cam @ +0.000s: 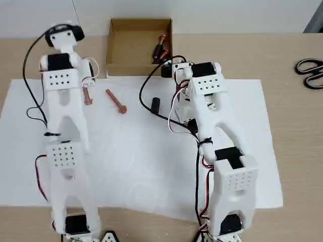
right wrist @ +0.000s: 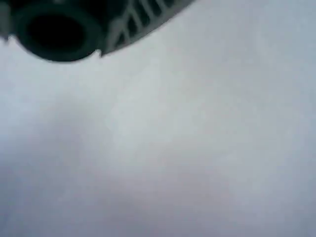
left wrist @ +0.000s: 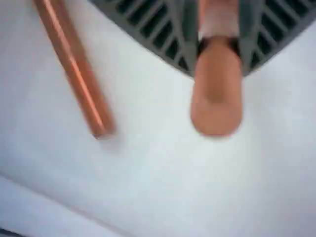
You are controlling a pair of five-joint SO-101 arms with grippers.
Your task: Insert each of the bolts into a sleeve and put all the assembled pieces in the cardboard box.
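Observation:
My left gripper (cam: 87,91) is shut on a copper bolt (left wrist: 217,86), whose rounded end sticks out past the grey fingers (left wrist: 148,29) just above the white paper. A second copper bolt (cam: 116,101) (left wrist: 74,69) lies loose on the paper beside it. My right gripper (cam: 170,69) is by the near right corner of the cardboard box (cam: 115,50), shut on a black sleeve (right wrist: 54,32) seen end-on with its bore showing. Another black sleeve (cam: 156,104) lies on the paper between the arms. Assembled bolt-and-sleeve pieces (cam: 160,48) rest inside the box at its right side.
The white paper sheet (cam: 136,156) covers the middle of the wooden table. Black scissors (cam: 310,73) lie at the far right edge. Black and red cables (cam: 151,108) loop across the paper near the loose sleeve.

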